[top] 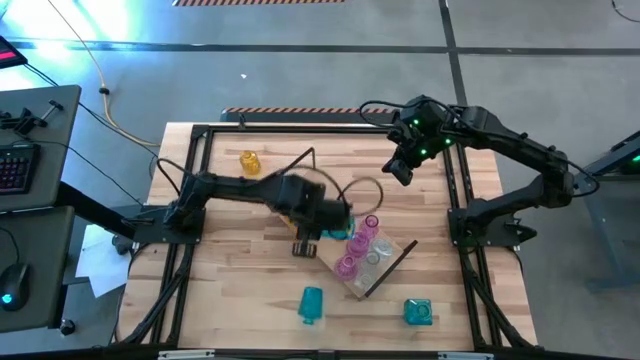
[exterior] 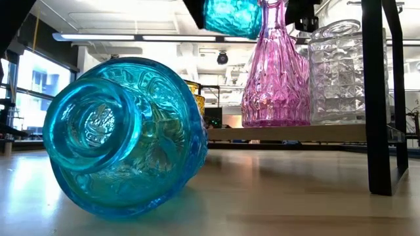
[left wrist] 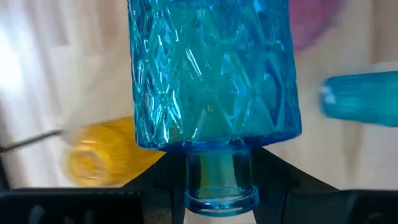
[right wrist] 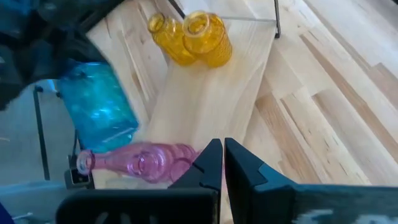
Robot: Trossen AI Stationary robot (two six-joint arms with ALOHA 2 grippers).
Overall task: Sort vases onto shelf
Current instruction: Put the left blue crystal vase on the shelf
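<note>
At the centre of the high view we see the left gripper (top: 338, 226) pinching a teal-blue faceted glass vase (left wrist: 214, 81) by its narrow neck, just beside the long light-wood shelf (top: 383, 270), where pink (top: 347, 265) and clear glass vases (top: 374, 258) stand. The right gripper (right wrist: 222, 163), fingers pressed together and holding nothing, hangs at upper right of that frame. Another teal vase (top: 311, 304) lies on its side at lower centre, a squat teal one (top: 418, 312) at lower right, and an amber-yellow vase (top: 249, 162) at upper left.

Three teal vases (top: 311, 304), three pink (top: 348, 265), one shelf (top: 392, 268).
</note>
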